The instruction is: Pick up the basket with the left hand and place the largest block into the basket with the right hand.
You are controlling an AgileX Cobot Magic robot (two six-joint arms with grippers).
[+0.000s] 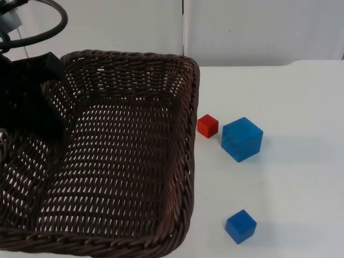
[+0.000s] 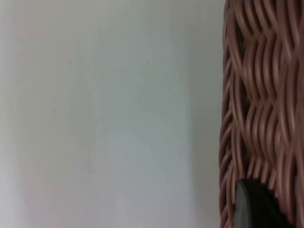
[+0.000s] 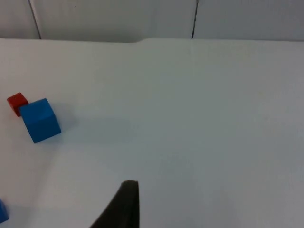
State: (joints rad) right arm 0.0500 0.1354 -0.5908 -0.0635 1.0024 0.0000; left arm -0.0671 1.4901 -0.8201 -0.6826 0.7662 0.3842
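Observation:
The dark brown wicker basket (image 1: 185,161) looms large at the left of the top view, raised off the table. My left gripper (image 1: 38,105) is shut on its left rim. In the left wrist view a black fingertip (image 2: 256,206) presses against the woven basket wall (image 2: 261,95). The largest block, a light blue cube (image 1: 242,139), stands on the table just right of the basket; the right wrist view shows it too (image 3: 40,120). My right gripper (image 3: 124,206) hovers over bare table, well apart from the cube.
A small red cube (image 1: 207,126) (image 3: 17,102) sits close beside the big cube, between it and the basket. A smaller dark blue cube (image 1: 240,226) lies nearer the front edge. The grey partition wall (image 1: 258,32) closes the table's far side.

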